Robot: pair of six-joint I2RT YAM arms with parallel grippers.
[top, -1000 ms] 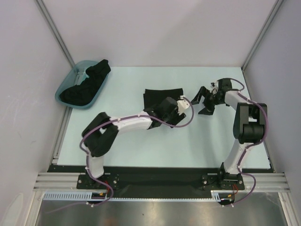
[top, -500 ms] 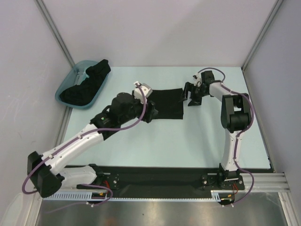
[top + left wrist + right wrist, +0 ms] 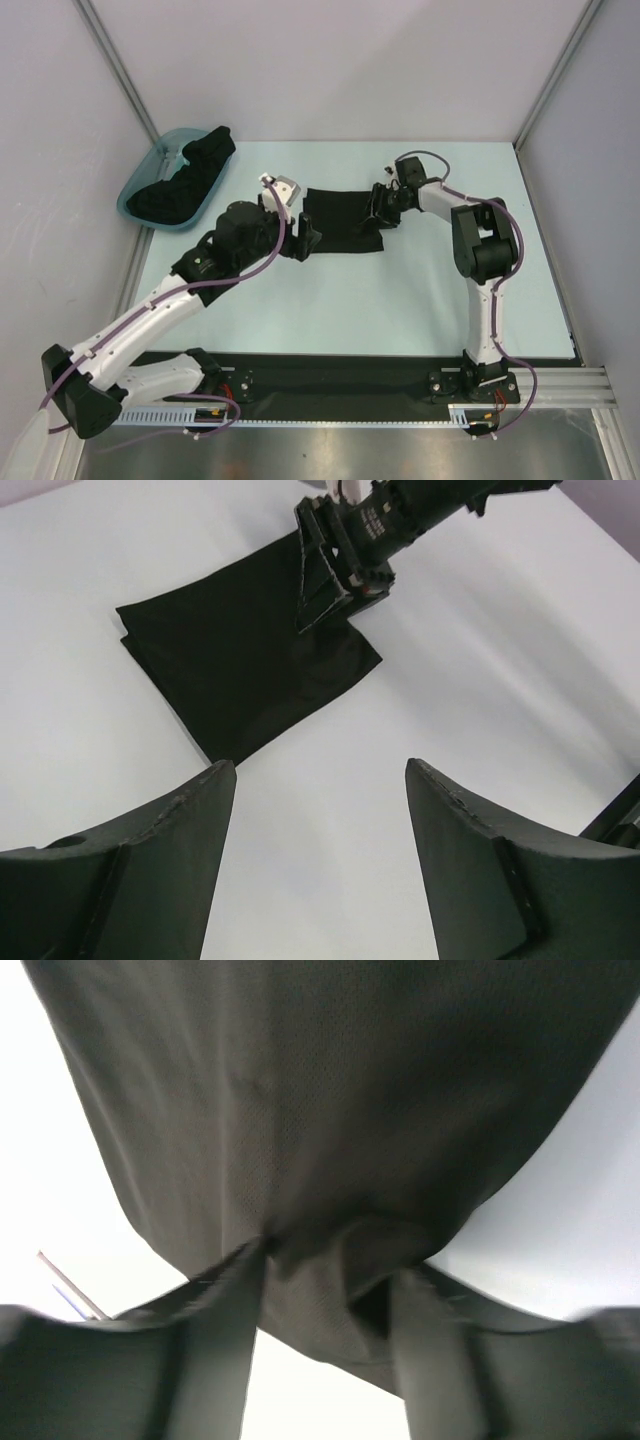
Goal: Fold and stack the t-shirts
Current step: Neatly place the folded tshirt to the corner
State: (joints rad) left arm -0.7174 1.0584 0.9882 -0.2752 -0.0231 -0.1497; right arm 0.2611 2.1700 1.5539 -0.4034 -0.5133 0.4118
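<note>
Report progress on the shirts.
Done: one folded shirt lies flat on the table. In hand: the right gripper pinches its right edge, cloth bunched between the jaws; the left gripper stands open and empty, just short of its left end. Left: crumpled shirts wait in the tub; nothing is stacked yet.

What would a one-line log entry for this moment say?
left tool: open, empty, beside left edge of folded t-shirt | right tool: astride its bunched right edge | other t-shirts: in teal tub
</note>
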